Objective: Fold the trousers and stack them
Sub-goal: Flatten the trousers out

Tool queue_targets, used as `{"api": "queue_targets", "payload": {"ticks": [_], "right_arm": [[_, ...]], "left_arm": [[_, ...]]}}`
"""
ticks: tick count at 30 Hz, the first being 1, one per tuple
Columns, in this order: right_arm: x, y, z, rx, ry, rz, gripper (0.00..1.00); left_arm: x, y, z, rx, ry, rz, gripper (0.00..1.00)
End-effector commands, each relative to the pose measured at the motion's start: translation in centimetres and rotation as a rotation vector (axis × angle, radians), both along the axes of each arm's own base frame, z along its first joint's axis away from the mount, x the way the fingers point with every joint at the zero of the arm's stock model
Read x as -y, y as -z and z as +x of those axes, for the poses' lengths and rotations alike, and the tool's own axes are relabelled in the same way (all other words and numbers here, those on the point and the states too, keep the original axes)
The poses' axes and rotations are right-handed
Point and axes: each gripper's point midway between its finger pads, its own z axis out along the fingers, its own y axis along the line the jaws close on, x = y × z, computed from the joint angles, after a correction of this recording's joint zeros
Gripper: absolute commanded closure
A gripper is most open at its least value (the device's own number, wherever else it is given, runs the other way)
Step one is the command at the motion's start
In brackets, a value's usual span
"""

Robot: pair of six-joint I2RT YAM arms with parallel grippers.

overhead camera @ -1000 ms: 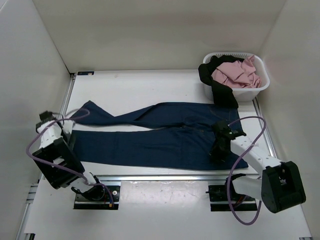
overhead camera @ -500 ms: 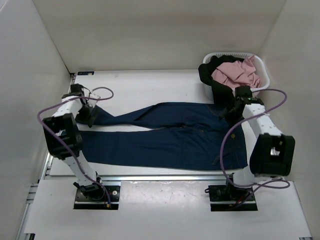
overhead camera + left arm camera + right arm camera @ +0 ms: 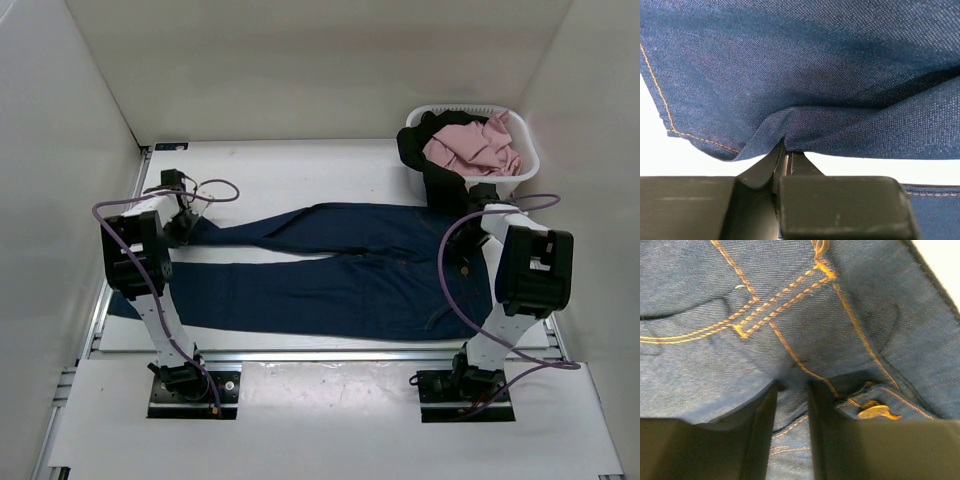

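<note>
The left gripper is pinched tight on a small raised fold of denim just inside the stitched hem, and the right gripper has its fingers closed on a bunch of cloth at the fly, with the metal button just beside its right finger. A second ago both arms worked the lower side of the overhead frame, the left one low at the left margin and the right one over the lower waist; they have since swung up, so the left gripper now sits at centre left on the upper leg's end and the right one at centre right by the fly, mid-waist. The trousers lie flat across the middle of the table, waist to the right, legs running left and slightly splayed. With the upper leg's end held and the right gripper at the fly, the lengthwise fold, upper leg onto lower, looks ready to begin. At upper right the black garment hangs from the basket of pink cloth, close to the right gripper, and could snag
</note>
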Motion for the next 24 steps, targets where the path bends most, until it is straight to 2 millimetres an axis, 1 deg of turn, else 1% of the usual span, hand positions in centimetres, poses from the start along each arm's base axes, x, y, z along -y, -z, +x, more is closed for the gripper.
{"api": "queue_targets", "payload": {"ticks": [1, 2, 3, 4, 5, 6, 7, 8, 9, 10, 11, 12, 13, 14, 15, 17, 18, 19, 20, 21, 22, 23, 24], "right_arm": [[-0.3, 1.5, -3.2, -0.087, 0.047, 0.021, 0.80], [-0.4, 1.7, -4.0, -0.108, 0.059, 0.025, 0.86], [-0.7, 1.7, -4.5, -0.114, 0.057, 0.036, 0.92], [-0.8, 1.7, -6.0, -0.147, 0.058, 0.039, 0.97], [-0.9, 1.6, -6.7, -0.159, 0.058, 0.040, 1.00], [-0.8, 1.6, -7.4, -0.169, 0.060, 0.030, 1.00], [-0.9, 1.0, -8.2, -0.168, 0.060, 0.030, 1.00], [-0.7, 1.2, -9.6, -0.192, 0.053, 0.017, 1.00], [-0.8, 1.1, -10.2, -0.196, 0.053, 0.017, 1.00], [-0.6, 0.5, -11.0, -0.191, 0.044, 0.003, 1.00], [-0.7, 0.4, -11.3, -0.185, 0.044, 0.002, 1.00], [-0.8, 0.5, -12.6, -0.209, 0.043, 0.004, 1.00], [-0.8, 0.1, -12.9, -0.195, 0.033, 0.002, 1.00], [-0.9, -0.1, -13.6, -0.210, 0.033, 0.003, 1.00], [-0.9, -0.3, -13.8, -0.210, 0.022, 0.002, 1.00], [-0.8, -1.0, -14.5, -0.213, -0.008, -0.002, 1.00], [-0.8, -1.2, -14.4, -0.210, -0.025, -0.005, 0.86], [-0.4, -2.2, -13.4, -0.175, -0.056, -0.023, 0.71], [-0.3, -2.6, -12.7, -0.154, -0.070, -0.028, 0.60], [0.1, -3.2, -12.0, -0.131, -0.078, -0.045, 0.48], [0.5, -3.8, -10.9, -0.097, -0.084, -0.067, 0.45], [0.9, -5.3, -8.8, -0.029, -0.080, -0.086, 0.44], [1.0, -5.7, -7.4, -0.001, -0.078, -0.090, 0.42]], "left_arm": [[-0.7, -1.1, 0.7, 0.042, -0.024, 0.034, 0.86], [-0.8, -1.4, 0.2, 0.036, -0.026, 0.042, 0.86], [-1.4, -3.5, 0.4, 0.083, -0.028, 0.062, 0.86], [-1.4, -3.7, -0.6, 0.068, -0.023, 0.073, 0.86], [-1.4, -4.7, -1.0, 0.078, -0.014, 0.078, 0.86], [-1.8, -6.9, -1.2, 0.121, -0.018, 0.089, 0.86], [-1.7, -7.4, -2.4, 0.092, -0.003, 0.090, 0.86], [-1.8, -8.1, -3.2, 0.091, -0.010, 0.082, 0.86], [-1.5, -9.9, -3.3, 0.121, 0.008, 0.075, 0.86], [-1.1, -10.7, -4.2, 0.099, 0.021, 0.064, 0.86], [-1.0, -11.2, -4.8, 0.092, 0.022, 0.062, 0.86], [-0.7, -12.0, -5.0, 0.101, 0.028, 0.047, 0.86], [-0.2, -13.2, -5.2, 0.121, 0.037, 0.027, 0.86], [0.1, -13.5, -5.7, 0.112, 0.041, 0.015, 0.86], [0.4, -13.7, -6.8, 0.079, 0.045, -0.002, 0.86], [1.2, -14.6, -7.4, 0.070, 0.057, -0.039, 0.86], [1.5, -14.7, -7.8, 0.054, 0.060, -0.053, 0.86], [2.0, -14.6, -8.9, 0.021, 0.065, -0.080, 0.86], [2.1, -14.8, -9.3, 0.006, 0.064, -0.083, 0.86], [2.4, -14.4, -9.7, -0.020, 0.067, -0.101, 0.86], [2.5, -14.3, -10.5, -0.050, 0.065, -0.108, 0.86], [2.6, -13.6, -11.0, -0.084, 0.064, -0.115, 0.86], [2.5, -13.0, -11.3, -0.108, 0.060, -0.110, 0.86]]}}
